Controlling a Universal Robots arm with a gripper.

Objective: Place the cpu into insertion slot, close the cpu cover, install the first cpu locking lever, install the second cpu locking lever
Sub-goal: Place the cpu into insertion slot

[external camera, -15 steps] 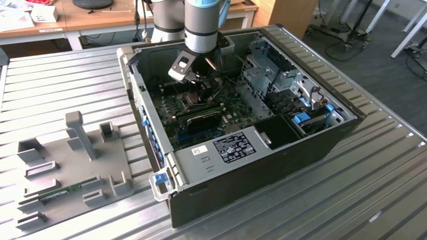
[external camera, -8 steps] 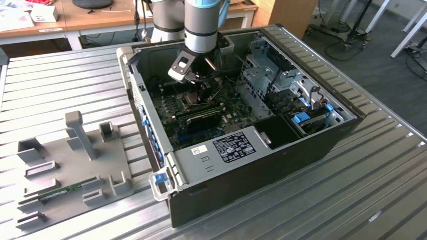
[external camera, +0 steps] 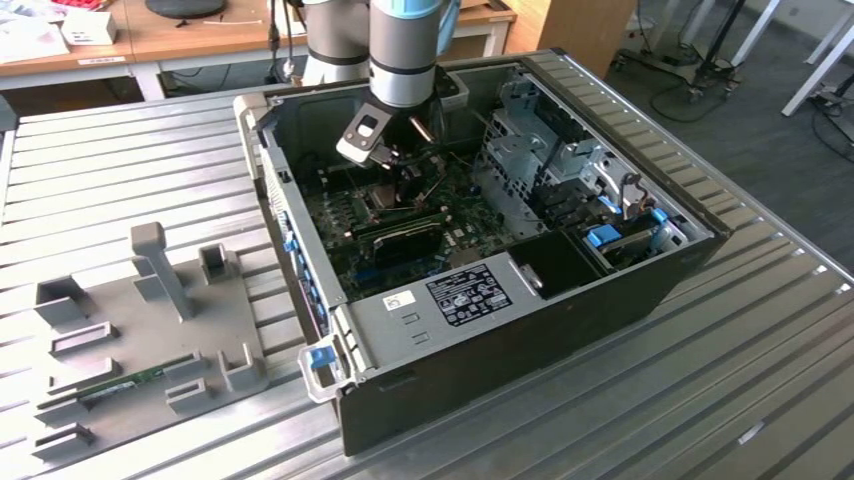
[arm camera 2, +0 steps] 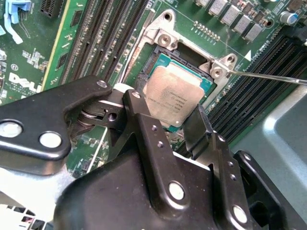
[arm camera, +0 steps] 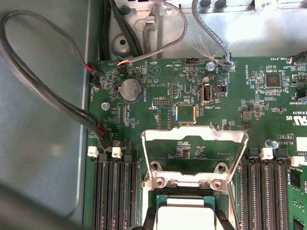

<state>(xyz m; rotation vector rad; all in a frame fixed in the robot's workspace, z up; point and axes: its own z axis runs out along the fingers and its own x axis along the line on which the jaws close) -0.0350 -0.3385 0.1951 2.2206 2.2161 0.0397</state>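
One gripper, toward 11 o'clock inside the computer case in the exterior view, clamped on cpu over insertion slot; cpu cover open; locking levers apparently outstanding.

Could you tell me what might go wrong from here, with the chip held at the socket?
1. The gripper is shut on the cpu right over the insertion slot. If the chip lands tilted or off-square, it could sit crooked and harm the socket contacts.
2. The thin locking lever and the open cpu cover stand close to the socket, so the arm might snag one of them.
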